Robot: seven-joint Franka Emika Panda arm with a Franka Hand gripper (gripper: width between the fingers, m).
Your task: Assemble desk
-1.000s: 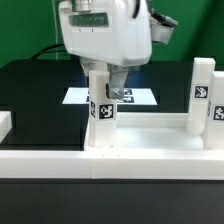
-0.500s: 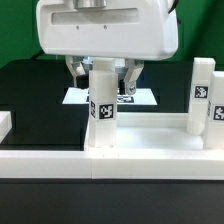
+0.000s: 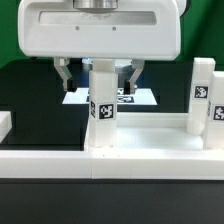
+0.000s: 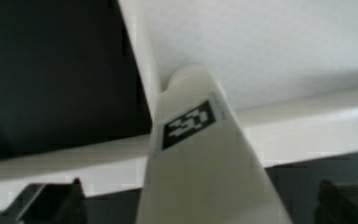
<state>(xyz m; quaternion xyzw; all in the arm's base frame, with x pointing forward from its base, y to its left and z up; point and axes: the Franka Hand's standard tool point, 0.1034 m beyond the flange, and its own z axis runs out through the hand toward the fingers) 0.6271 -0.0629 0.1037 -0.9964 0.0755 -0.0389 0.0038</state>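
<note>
1. Exterior view: the gripper (image 3: 99,76) stood spread wide, its fingers (image 3: 65,77) flanking the upper part of an upright leg (image 3: 101,108) without visibly touching it. That leg stood on the desk slab (image 3: 140,150), below and between the fingers. Two further legs (image 3: 203,95) stood well apart toward the exterior view's right. The marker board (image 3: 145,98) lay behind on the dark surface (image 3: 30,90).

2. Wrist view: the tagged leg (image 4: 194,140) rose between both fingers (image 4: 51,200), with a gap either side; nothing was pinched.

3. Risk, as judged: an off-centre closure could tilt the leg in its socket, and any sideways motion could knock it over.
</note>
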